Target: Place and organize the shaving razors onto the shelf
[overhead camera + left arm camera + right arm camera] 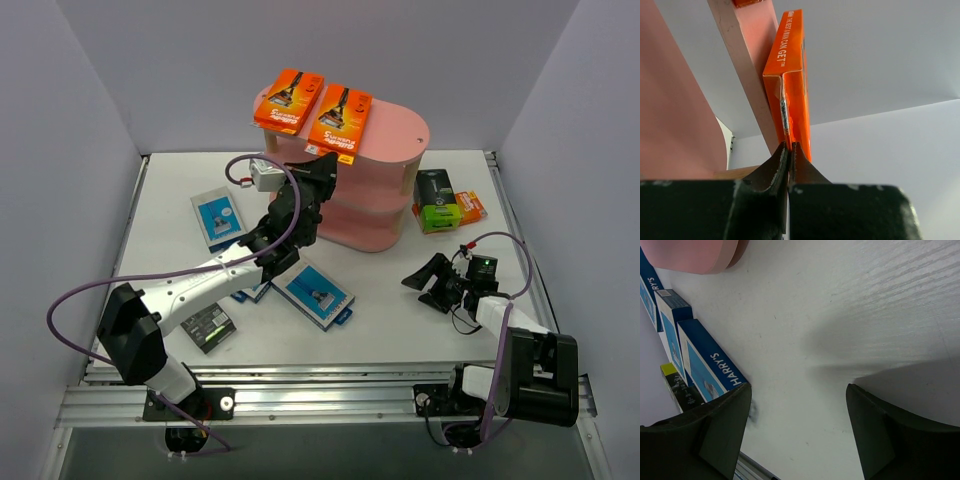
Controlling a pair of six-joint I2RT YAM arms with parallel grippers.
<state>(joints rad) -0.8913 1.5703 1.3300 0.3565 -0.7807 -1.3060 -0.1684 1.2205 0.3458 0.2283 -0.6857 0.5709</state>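
The pink shelf (pixel 398 132) stands at the back of the table, with two orange razor packs on its top board. My left gripper (pixel 324 163) reaches up to the near edge of the right-hand orange pack (pixel 341 118). The left wrist view shows this gripper (pixel 789 145) shut on the orange pack's (pixel 790 85) thin end flap, beside the shelf's board edge (pixel 747 75). The other orange pack (pixel 288 99) lies left of it. My right gripper (pixel 424 281) hovers open and holds nothing over bare table; in its own wrist view the right gripper (pixel 798 396) shows only table between its fingers.
Blue-and-white packs lie on the table: one at the left (pixel 215 216), one in front of the shelf (pixel 318 293). A black pack (pixel 208 328) lies near the left arm's base. A black-and-lime pack (pixel 437 201) and an orange one (pixel 471 207) sit right of the shelf.
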